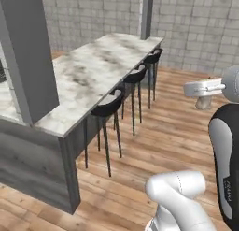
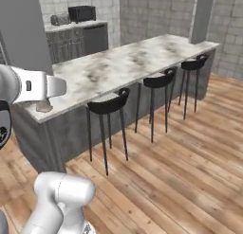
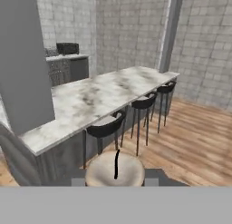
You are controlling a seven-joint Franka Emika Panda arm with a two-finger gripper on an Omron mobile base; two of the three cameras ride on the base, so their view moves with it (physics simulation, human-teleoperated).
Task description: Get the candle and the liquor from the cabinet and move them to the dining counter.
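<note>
My gripper [image 3: 115, 180] is shut on the candle [image 3: 102, 169], a pale beige stub whose round top and black wick sit low in the hand view. From the left base view the candle [image 1: 203, 104] hangs under the white hand over the wooden floor, to the right of the stools. In the right base view the candle [image 2: 43, 106] appears at the near left end of the dining counter [image 2: 128, 62]. The long white marble dining counter [image 1: 93, 71] stretches away ahead of the hand [image 3: 99, 96]. The liquor and the cabinet are out of view.
Three black stools [image 1: 108, 108] line the counter's near side. A wide grey pillar [image 1: 28, 52] stands at its near end and a slim one [image 2: 201, 15] at its far end. A microwave [image 2: 81, 13] sits on a back worktop. Wooden floor [image 2: 180, 171] lies open to the right.
</note>
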